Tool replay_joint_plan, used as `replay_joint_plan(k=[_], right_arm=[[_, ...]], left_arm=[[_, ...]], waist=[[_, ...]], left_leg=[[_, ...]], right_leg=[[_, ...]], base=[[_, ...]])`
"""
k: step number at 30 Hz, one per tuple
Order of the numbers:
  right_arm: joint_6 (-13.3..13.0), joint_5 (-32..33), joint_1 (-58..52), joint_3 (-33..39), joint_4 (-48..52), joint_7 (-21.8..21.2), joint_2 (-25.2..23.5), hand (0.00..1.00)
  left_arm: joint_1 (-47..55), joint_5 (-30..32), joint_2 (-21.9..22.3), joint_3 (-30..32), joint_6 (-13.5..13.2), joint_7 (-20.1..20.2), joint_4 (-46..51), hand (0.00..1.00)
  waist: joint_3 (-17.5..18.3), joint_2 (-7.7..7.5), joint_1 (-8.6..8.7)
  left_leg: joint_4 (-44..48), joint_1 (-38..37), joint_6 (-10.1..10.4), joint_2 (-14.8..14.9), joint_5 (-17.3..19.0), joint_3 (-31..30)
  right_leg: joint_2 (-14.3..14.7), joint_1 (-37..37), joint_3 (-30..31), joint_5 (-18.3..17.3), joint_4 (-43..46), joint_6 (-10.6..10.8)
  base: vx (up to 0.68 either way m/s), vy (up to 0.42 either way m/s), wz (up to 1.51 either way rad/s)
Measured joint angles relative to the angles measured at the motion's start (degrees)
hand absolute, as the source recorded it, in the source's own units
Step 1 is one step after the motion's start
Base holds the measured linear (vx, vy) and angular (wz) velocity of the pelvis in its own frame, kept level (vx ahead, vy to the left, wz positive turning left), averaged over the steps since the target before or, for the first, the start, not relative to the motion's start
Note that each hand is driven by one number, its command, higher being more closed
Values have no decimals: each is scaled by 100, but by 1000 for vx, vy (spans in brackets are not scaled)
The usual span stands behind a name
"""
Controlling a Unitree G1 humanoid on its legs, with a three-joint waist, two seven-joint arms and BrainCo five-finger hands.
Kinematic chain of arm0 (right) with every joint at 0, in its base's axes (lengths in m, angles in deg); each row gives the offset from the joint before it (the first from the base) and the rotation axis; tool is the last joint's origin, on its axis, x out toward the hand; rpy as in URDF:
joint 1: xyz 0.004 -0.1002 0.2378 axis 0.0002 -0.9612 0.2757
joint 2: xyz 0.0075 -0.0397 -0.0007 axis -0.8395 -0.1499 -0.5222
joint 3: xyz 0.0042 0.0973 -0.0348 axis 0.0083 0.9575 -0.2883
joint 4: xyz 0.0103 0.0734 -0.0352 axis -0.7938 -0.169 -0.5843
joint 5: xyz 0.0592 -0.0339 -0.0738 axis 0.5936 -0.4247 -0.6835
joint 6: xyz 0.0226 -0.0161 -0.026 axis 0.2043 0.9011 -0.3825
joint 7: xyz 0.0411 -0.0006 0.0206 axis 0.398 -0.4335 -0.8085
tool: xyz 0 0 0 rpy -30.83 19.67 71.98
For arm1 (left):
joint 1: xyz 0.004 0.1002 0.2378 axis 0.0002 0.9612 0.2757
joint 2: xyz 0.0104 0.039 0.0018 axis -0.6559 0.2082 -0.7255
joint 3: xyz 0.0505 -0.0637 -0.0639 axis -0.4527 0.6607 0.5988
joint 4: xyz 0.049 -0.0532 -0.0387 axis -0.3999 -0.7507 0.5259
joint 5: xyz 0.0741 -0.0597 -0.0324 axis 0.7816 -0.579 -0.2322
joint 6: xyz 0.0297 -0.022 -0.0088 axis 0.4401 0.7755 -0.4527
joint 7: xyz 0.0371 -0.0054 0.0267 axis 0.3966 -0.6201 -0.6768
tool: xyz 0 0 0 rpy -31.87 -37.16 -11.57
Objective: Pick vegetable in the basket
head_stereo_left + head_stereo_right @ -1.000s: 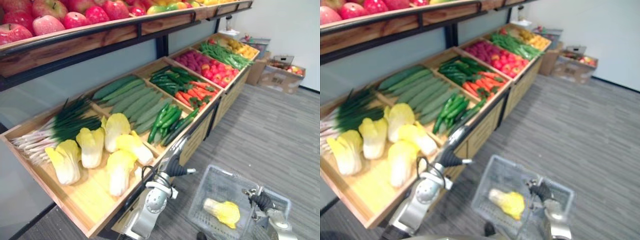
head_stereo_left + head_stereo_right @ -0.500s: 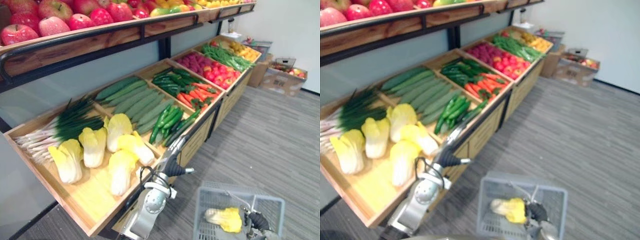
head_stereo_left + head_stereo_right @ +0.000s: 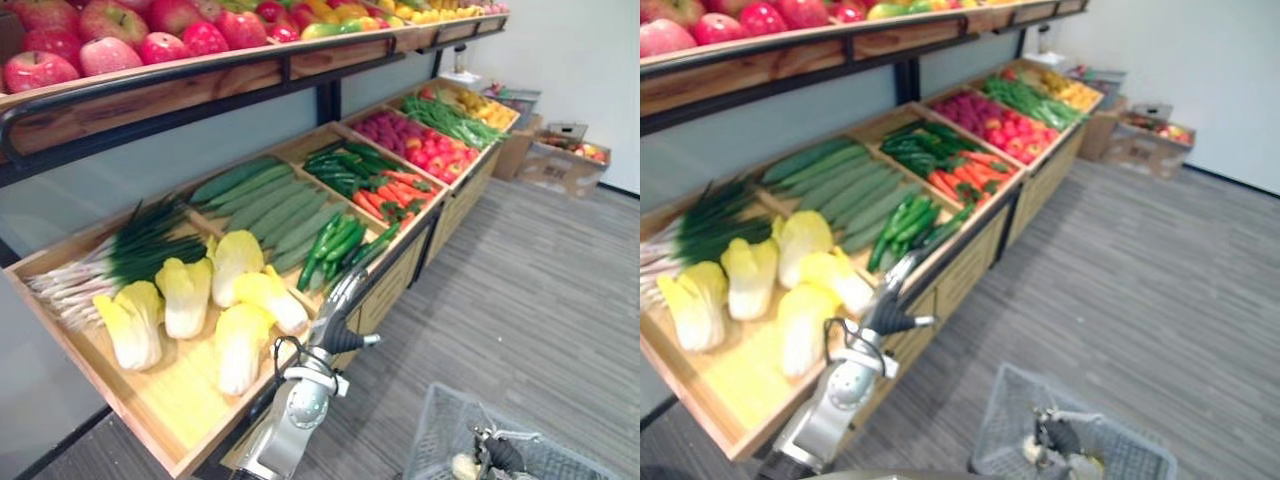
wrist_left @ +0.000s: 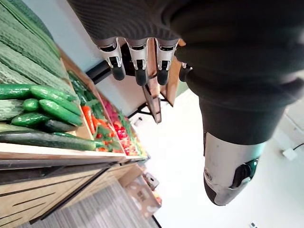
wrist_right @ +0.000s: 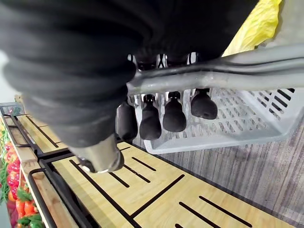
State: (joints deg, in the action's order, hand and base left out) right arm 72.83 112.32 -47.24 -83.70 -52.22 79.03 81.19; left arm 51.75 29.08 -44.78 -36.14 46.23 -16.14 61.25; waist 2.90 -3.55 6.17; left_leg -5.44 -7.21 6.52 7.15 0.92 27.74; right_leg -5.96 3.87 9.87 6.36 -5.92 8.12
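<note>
Right hand (image 5: 164,116) is gripping the basket (image 5: 228,130) by its handle (image 5: 213,76), fingers curled round it; cabbage (image 5: 259,23) is lying inside. Left hand (image 4: 137,59) is hanging with fingers straight and holding nothing, near the cucumbers (image 4: 47,102) on the wooden shelf (image 4: 38,190).

Basket (image 3: 434,441), veg (image 3: 462,467) cut off btm.

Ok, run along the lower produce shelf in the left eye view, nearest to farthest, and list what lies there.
Yellow cabbages → long pale green gourds → orange carrots → red round vegetables → green beans.
</note>
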Motion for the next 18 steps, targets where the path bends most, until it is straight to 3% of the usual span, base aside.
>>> replay_joint_plan(k=[5,10,18], right_arm=[[-53,-6,-41,-137,-355,-5,1,100],[-272,-60,14,-225,-611,34,14,100],[-325,-53,89,-226,-961,107,9,100]], left_arm=[[2,1,3,-47,1,-33,-120,0],[43,55,-3,-154,2,-74,-177,0],[107,59,-70,-206,4,-249,-286,0]], waist=[[44,75,-12],[73,130,-19],[56,183,-17]], left_leg=[[0,-3,3,23,-1,5],[1,-13,28,50,10,6],[1,-127,89,111,53,32]], right_leg=[[20,-2,-3,-5,-6,-9],[42,-25,-29,-20,-23,-63],[109,-131,-36,-71,-13,-141]], base=[[-12,-50,0],[-13,-44,2],[5,-37,-1]])
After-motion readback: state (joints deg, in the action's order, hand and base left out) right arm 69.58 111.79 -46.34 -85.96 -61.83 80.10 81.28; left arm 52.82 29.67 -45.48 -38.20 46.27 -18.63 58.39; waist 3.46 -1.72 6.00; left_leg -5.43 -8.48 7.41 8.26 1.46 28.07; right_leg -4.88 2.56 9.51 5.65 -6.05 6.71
